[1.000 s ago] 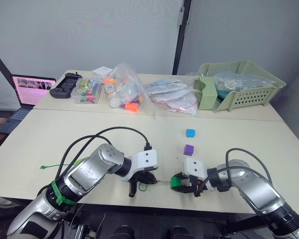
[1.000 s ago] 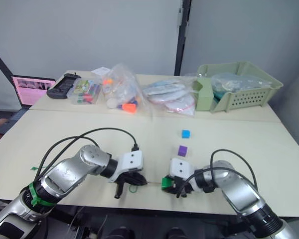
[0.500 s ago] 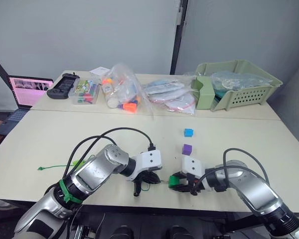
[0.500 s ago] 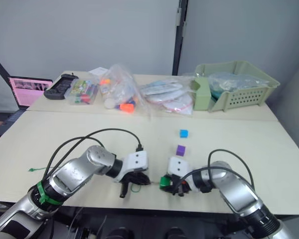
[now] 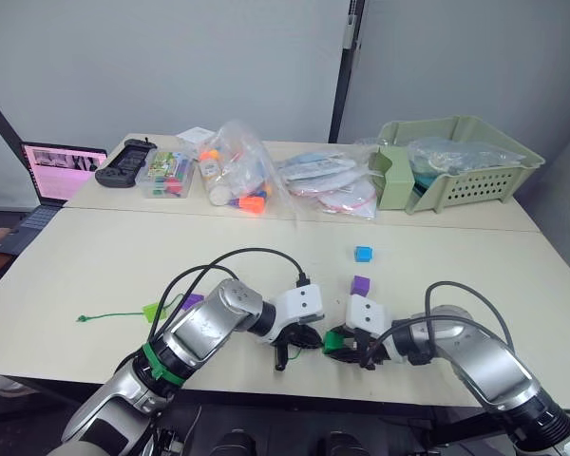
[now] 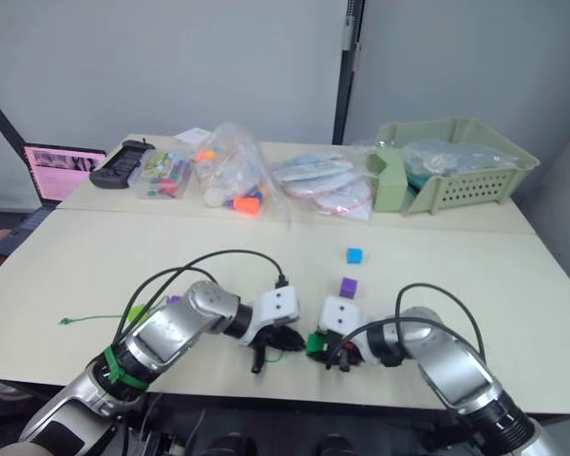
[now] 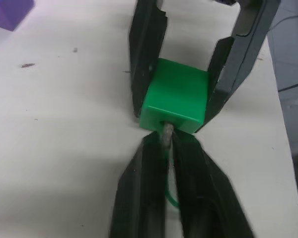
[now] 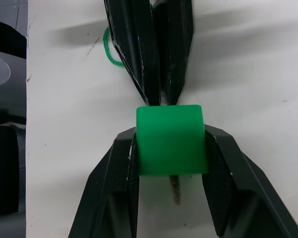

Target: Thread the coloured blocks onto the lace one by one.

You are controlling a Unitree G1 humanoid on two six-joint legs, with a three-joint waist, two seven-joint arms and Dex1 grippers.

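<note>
Closing the gap was the change: your left gripper [image 7: 166, 148] came across the near edge of the table [image 5: 95, 256] over the last second and now meets the right gripper [image 8: 171, 163] nose to nose. Left fingers are pinched together on the lace [image 7: 172, 196] just behind its tan tip [image 7: 167, 133]. Right fingers are clamped on opposite sides of the dark green block [image 8: 172, 140], holding it just off the tabletop.

In the left wrist view the tip sits in the hole on the block's near face. In the right wrist view a short stub of it pokes out the far side, so the tip looks to have gone through; a second ago it was already at the block. I'd call this block's threading about half done: you need to regrasp the tip beyond the block and pull the lace through.

Outward from there: the lace makes a small green loop behind the left fingers, and its far end [image 5: 100, 316] lies out on the table to your left. A purple block [image 5: 191, 300] and a lime green block [image 5: 153, 312] lie by the left forearm; whether they're already on the lace I can't tell. Another purple block [image 5: 361, 284] and the blue block [image 5: 363, 254] wait loose beyond the right gripper, touching neither gripper.
</note>
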